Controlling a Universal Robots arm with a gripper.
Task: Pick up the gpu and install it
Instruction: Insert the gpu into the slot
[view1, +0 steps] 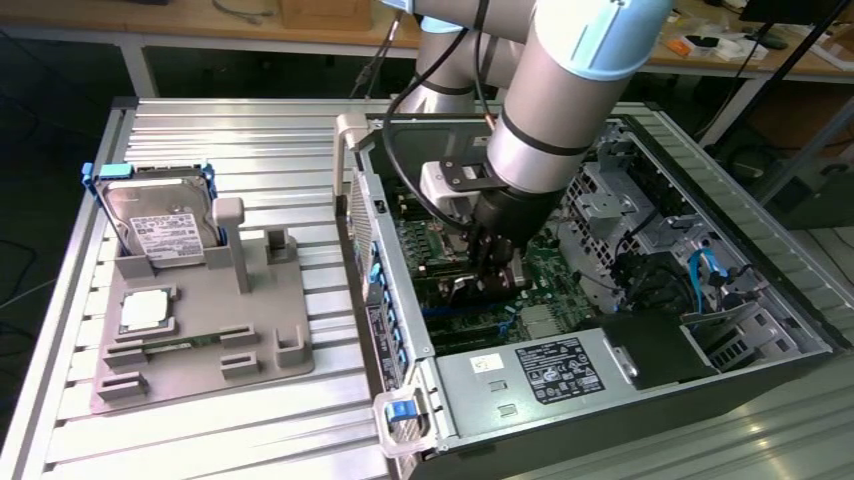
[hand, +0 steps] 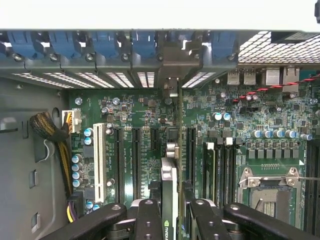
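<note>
Ribbed metal tabletop (view1: 240, 130) is carrying an open computer case (view1: 390, 300) on its half toward the exterior view's right, where a robot arm is reaching down among the boards and cables. The gripper (hand: 170, 217) is standing partly closed, its dark fingers (hand: 149, 220) clamping the gpu (hand: 169, 182) from both sides. The card is showing edge-on as a thin strip, upright over the green motherboard (hand: 250, 115) and running in line with the long black expansion slots (hand: 136, 160) toward the case's rear wall. By the look of it, the pick-up is done and the installing is under way: the card is hanging inside the case, over or already in a slot, though whether its lower edge is seated cannot be told. Letting go is not yet done. Toward the tabletop's edge at the exterior view's left, a grey parts holder (view1: 267, 350) is keeping a silver hard drive (view1: 154, 228) upright and a square processor chip (view1: 144, 312) flat, both well apart from the arm.
</note>
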